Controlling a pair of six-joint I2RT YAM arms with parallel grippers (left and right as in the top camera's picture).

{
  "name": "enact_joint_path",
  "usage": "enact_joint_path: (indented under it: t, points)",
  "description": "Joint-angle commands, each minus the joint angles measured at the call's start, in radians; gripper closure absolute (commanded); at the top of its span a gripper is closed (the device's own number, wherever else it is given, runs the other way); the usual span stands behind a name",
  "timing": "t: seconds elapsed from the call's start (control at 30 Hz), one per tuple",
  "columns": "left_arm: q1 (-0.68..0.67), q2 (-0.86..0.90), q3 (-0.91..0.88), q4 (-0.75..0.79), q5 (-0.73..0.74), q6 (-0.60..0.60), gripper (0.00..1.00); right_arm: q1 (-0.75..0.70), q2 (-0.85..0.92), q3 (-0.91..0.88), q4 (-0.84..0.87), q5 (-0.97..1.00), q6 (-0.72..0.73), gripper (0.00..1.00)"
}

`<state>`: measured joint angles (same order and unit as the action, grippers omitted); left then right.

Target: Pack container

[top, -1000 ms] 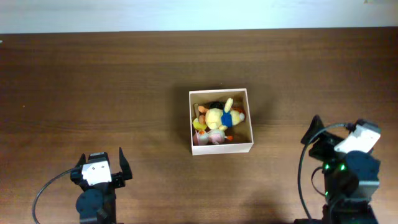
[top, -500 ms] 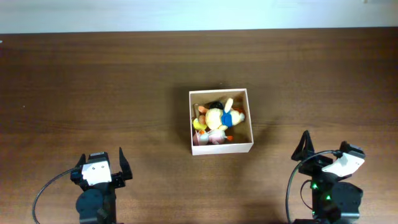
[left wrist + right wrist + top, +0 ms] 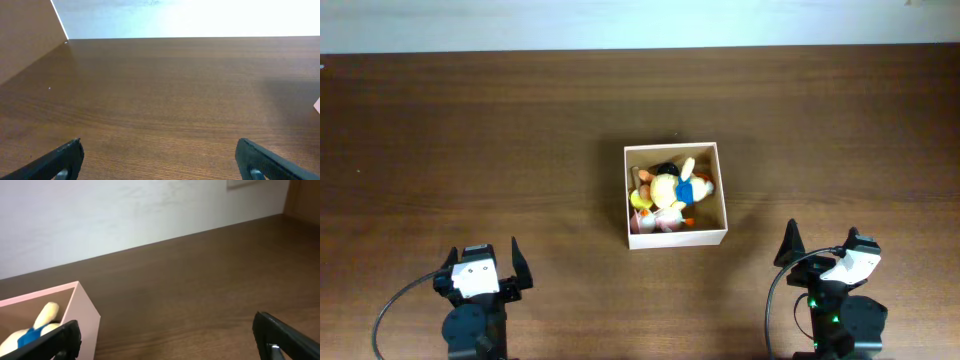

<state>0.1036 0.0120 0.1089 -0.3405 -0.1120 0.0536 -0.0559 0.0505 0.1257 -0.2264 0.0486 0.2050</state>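
The container (image 3: 678,238) sat at the middle of the tabletop (image 3: 470,130), heaped with small soft toys (image 3: 668,190), and no loose toy showed anywhere else, so the packing looked about finished. Both the left fingers (image 3: 517,260) and the right fingers (image 3: 789,245) were spread wide and empty, low at the near edge and well apart from the box. The likely trouble from here lay in the heap: one pale limb stood up near the rim, and any reach back in could snag it or catch a thin wall and shove the light box across the wood. Only the overhead view gave the whole box and its load. The right wrist view caught just a corner of the container (image 3: 85,315) with a yellow-and-blue toy (image 3: 42,317) peeking over, while the left wrist view showed bare wood between its fingers (image 3: 62,156) and only a sliver of the box at the right edge.
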Motion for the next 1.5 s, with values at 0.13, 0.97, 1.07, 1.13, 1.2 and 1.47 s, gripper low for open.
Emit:
enact_joint_path:
  t: [0.13,0.97,1.07,1.13,1.2,1.47]
  points:
    - [-0.002,-0.007,-0.005,0.0,-0.008,0.016,0.01,0.006,-0.038,-0.064,0.018,-0.079,-0.087,0.01]
    - [-0.002,-0.007,-0.005,0.0,-0.008,0.016,0.01,0.024,-0.028,-0.065,0.022,-0.079,-0.138,0.01]
    - [-0.002,-0.007,-0.005,0.0,-0.008,0.016,0.01,0.024,-0.028,-0.065,0.022,-0.079,-0.138,0.01]
    - [-0.002,-0.007,-0.005,0.0,-0.008,0.016,0.01,0.024,-0.028,-0.065,0.022,-0.079,-0.138,0.01]
    - [-0.002,-0.007,-0.005,0.0,-0.008,0.016,0.01,0.024,-0.028,-0.065,0.022,-0.079,-0.138,0.01]
    - [-0.002,-0.007,-0.005,0.0,-0.008,0.016,0.01,0.024,-0.028,-0.065,0.022,-0.079,-0.138,0.01]
